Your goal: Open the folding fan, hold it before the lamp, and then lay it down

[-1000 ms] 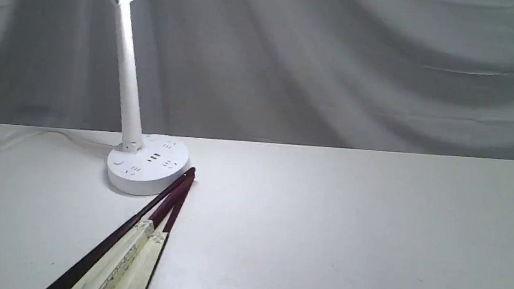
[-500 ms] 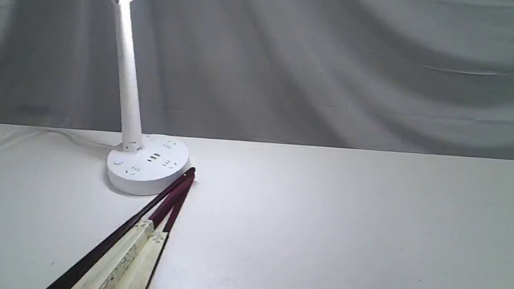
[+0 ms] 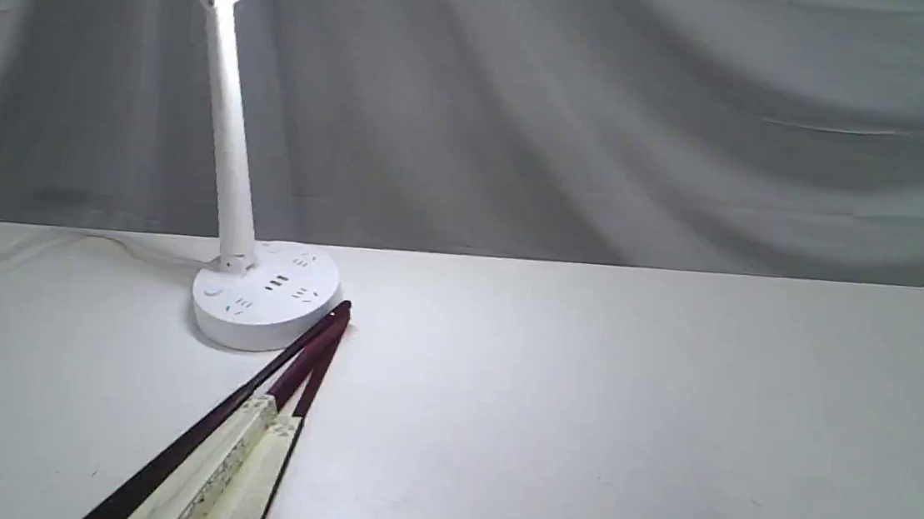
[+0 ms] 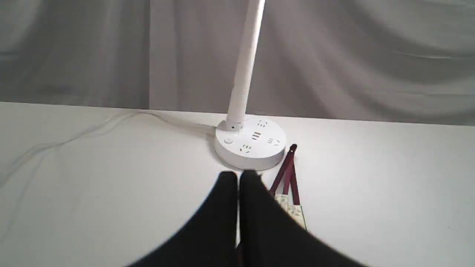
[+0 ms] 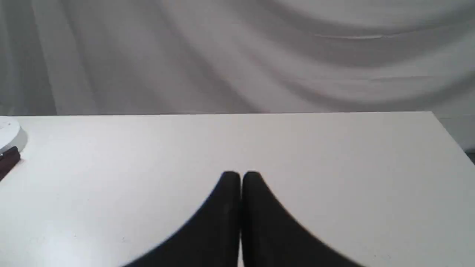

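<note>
While the exterior view takes in the whole lamp point(image 3: 229, 147), with its light bar at the upper left of the frame and its round socketed base on the desk point(image 3: 625, 407), neither arm appears in it. The folding fan point(image 3: 249, 442) lies flat there, barely splayed. Its pivot end is just beside the base and its cream leaf runs off the bottom edge at lower left.

Only the left wrist view shows the left tool point(image 4: 238, 177). Its black fingers are pressed together on nothing and point across the desk toward the base, hiding part of the fan's leaf. The post is cut off below the bar, and a cable point(image 4: 92, 128) trails away from the lamp.

The right wrist view shows the right tool point(image 5: 241, 176) clenched likewise and empty, aimed at the grey drapery point(image 3: 691, 129) and well apart from the fan. Of the fan it catches only the maroon tip, beside a sliver of base.

Against the exterior picture from half a second ago, nothing has shifted: fan and lamp sit as they were.
</note>
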Robot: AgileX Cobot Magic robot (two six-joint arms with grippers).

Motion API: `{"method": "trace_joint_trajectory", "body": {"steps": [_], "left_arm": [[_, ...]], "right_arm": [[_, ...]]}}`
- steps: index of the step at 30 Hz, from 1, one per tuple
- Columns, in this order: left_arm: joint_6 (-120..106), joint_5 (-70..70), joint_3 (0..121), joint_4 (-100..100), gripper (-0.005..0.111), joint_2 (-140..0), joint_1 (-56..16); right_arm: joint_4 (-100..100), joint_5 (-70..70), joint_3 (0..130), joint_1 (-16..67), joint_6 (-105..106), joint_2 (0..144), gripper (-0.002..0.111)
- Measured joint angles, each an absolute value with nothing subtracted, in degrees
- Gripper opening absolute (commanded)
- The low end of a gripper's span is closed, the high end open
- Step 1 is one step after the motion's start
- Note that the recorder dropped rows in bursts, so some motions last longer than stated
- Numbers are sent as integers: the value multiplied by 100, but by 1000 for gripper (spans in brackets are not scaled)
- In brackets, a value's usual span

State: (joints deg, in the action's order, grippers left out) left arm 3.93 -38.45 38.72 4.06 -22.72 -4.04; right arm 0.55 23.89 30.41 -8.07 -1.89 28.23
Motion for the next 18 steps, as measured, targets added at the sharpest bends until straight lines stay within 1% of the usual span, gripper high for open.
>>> {"method": "trace_joint_trajectory", "body": {"steps": [18], "left_arm": [[393,-3666,3862,395,0,-4223,-404]], "right_arm": [[0,2368,3041,-807,-189,4265,0]]}}
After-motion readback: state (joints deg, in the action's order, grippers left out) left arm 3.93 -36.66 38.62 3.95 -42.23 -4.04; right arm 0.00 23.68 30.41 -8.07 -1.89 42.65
